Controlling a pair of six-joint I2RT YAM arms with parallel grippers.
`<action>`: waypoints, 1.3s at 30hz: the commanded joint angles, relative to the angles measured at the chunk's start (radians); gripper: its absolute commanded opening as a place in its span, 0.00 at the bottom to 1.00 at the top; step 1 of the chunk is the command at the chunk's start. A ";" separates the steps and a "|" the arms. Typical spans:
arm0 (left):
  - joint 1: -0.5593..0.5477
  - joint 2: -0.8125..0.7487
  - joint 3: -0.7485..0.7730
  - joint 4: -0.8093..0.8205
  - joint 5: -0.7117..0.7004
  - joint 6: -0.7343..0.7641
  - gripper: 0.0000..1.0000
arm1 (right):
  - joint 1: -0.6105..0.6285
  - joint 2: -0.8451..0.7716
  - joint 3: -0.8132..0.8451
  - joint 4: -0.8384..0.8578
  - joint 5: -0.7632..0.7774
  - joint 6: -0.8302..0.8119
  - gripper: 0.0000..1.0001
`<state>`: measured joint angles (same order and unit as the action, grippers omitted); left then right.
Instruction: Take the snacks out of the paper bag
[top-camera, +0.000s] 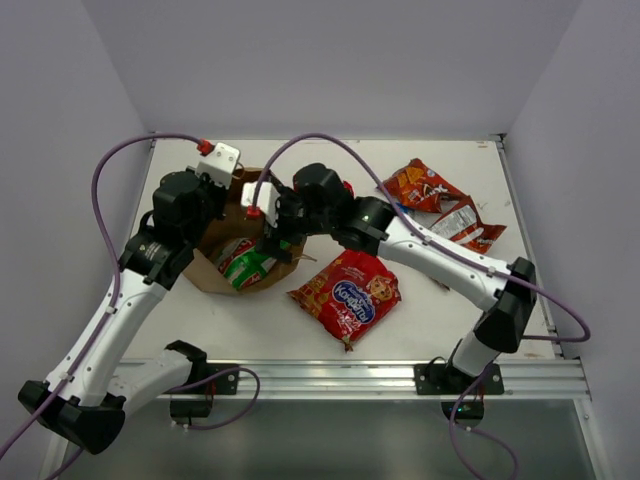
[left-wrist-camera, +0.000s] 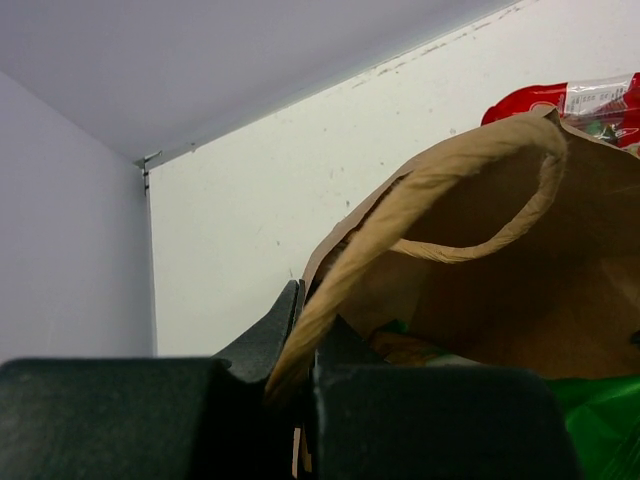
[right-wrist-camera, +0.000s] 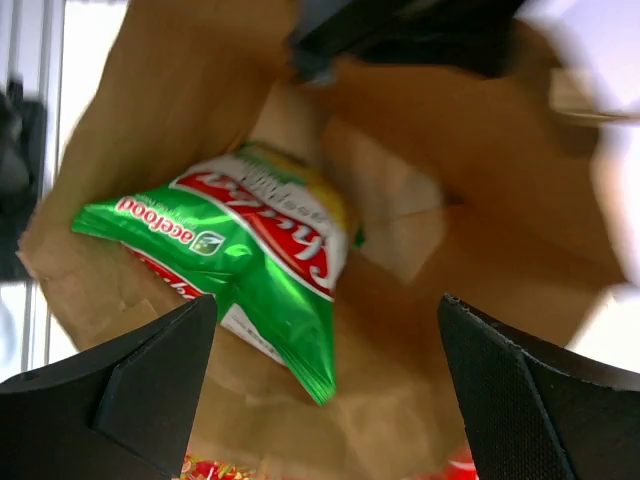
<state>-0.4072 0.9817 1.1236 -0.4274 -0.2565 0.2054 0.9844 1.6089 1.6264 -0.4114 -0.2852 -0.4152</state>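
One paper bag (left-wrist-camera: 480, 300), left fingers (left-wrist-camera: 262, 345) pinching it, right fingers (right-wrist-camera: 130, 395) spread (over green packet (right-wrist-camera: 262, 262))

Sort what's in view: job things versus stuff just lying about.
Job: bag, its rim clamped in the left pincer; green packet inside it; big red packet, orange-red packet and red-white packet out on the table; right pincer, open, facing the green packet.
Lying about: purple cables; rail.

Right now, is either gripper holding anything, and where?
Left gripper pinches the paper bag by the base of its handle. Right gripper is open above the green packet.
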 joint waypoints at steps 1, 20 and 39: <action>-0.002 -0.020 0.011 0.053 0.033 0.017 0.00 | 0.033 0.069 0.052 -0.102 -0.054 -0.112 0.95; -0.002 -0.032 0.024 0.027 0.102 -0.003 0.00 | 0.046 0.298 0.084 -0.076 -0.065 -0.183 0.76; -0.002 -0.029 -0.005 0.001 -0.038 0.006 0.00 | 0.046 -0.142 -0.028 0.028 0.038 -0.171 0.00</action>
<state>-0.4088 0.9520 1.1191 -0.4374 -0.2424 0.2016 1.0267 1.6016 1.6062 -0.4885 -0.2783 -0.5762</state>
